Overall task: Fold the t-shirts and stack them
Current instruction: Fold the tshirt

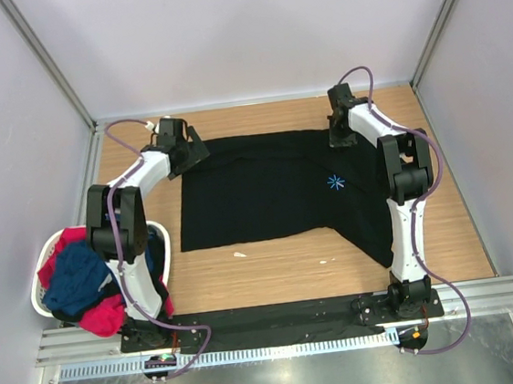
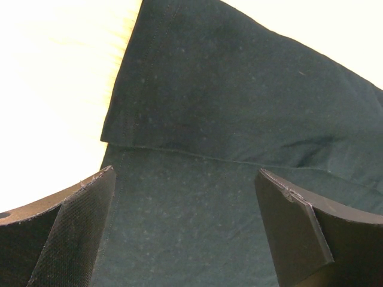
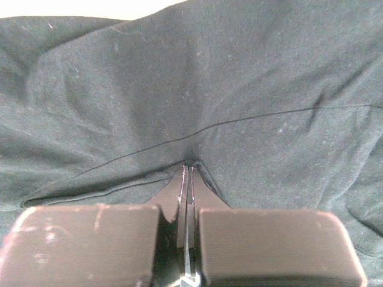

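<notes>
Lying flat on the wooden tabletop (image 1: pixel 274 268), the soft matte black t-shirt (image 1: pixel 266 195) bears a light-blue starburst (image 1: pixel 334 182). The right fingers (image 3: pixel 263 245) are pressed together, pinching a pucker of its cloth at the far right edge; the left fingers (image 2: pixel 78 233) stand wide apart over its far left corner. Bare wood borders the near hem.

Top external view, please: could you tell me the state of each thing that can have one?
black t-shirt, spread out on the table.
left claw, open, over the shirt's far left corner.
right claw, shut, pinching the black t-shirt.
navy t-shirt, crumpled in the basket.
red-pink t-shirt, crumpled in the basket.
</notes>
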